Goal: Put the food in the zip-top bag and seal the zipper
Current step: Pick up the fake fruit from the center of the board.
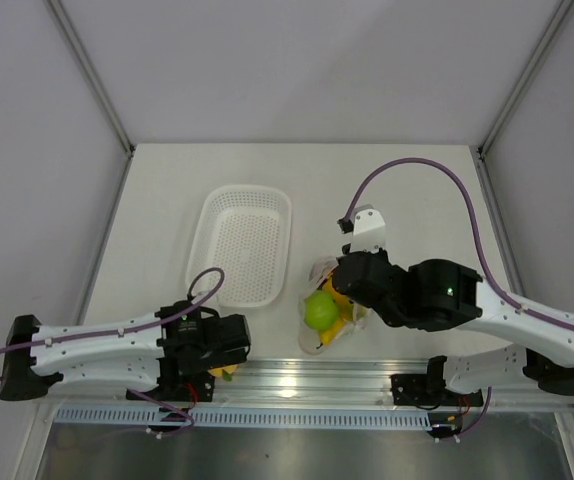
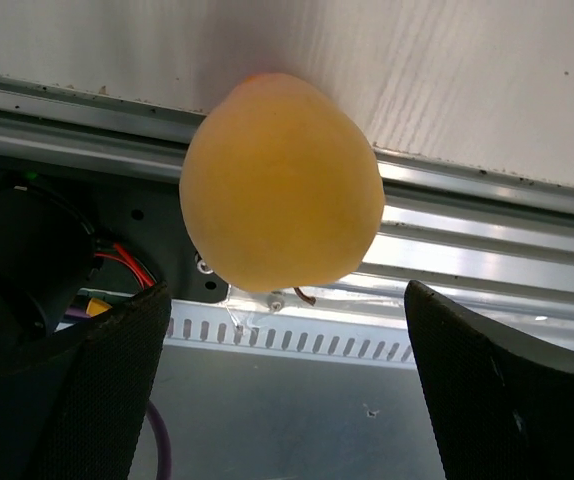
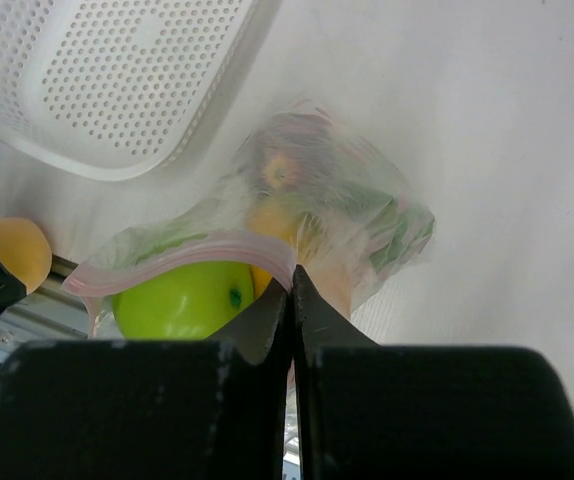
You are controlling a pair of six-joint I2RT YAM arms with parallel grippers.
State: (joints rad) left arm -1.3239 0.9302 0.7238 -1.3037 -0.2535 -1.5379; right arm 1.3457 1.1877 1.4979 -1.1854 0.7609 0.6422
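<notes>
Right gripper [image 3: 289,292] was pinched on the zipper [image 3: 172,255] of the zip-top bag [image 3: 352,200]; left gripper [image 2: 285,295] sat wide, orange fruit [image 2: 282,180] just beyond, untouched.

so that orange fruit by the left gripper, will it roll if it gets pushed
Probably: the orange fruit looks round and smooth, so a push would likely roll it. It sits at the near edge of the table by the metal rail, so it might roll off. Its full shape suggests it's firm.

A white basket [image 1: 242,243] (many small holes) stands on the pale table [image 1: 217,165]; a metal rail [image 1: 297,375] runs along its near edge.
</notes>
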